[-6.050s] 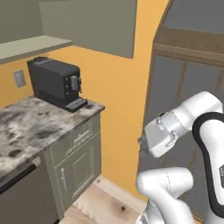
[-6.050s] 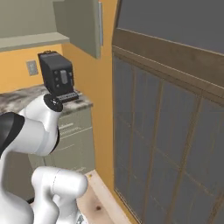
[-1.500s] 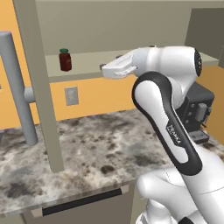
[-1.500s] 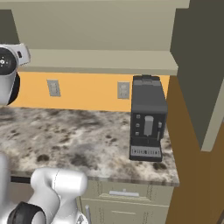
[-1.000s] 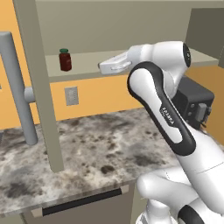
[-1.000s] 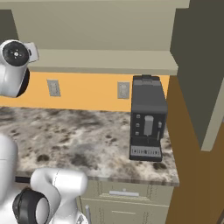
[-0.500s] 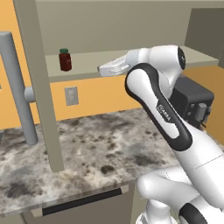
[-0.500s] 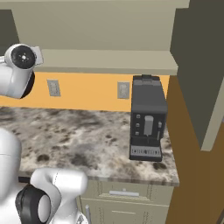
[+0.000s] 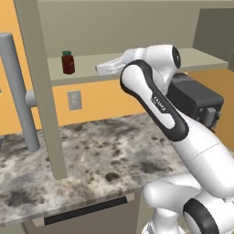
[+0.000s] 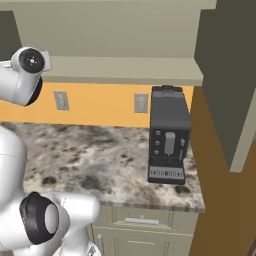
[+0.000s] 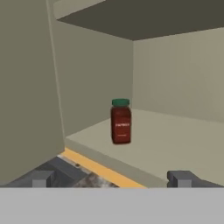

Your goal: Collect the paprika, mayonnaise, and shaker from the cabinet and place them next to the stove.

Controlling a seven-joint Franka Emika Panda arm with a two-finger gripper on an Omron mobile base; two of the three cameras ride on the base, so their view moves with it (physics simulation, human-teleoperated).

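While the arm reaches up toward the shelf, the left base view has, at its far left edge, the long grey bar handle of the cabinet's open door, whose pale edge runs down from the top of the frame to the speckled counter. Right of that door edge, in the upper left, the paprika stands upright on the cabinet shelf, a dark red jar with a green lid, with a white wall outlet on the orange wall below it. Toward the centre, the white hand ends in the gripper, level with the shelf front and apart from the jar, to its right. At the right of the frame a black coffee machine sits behind the arm.

Seen from the right base view, the arm's wrist is in the upper left, the shelf runs across the upper half, and the coffee machine stands on the counter right of centre.

Looking along the hand, the left fingertip shows at the lower left and the other at the lower right, standing wide apart with nothing between them: the jaws are released. The paprika stands in the centre of the frame on the shelf, near its front edge and beyond the fingertips, untouched.
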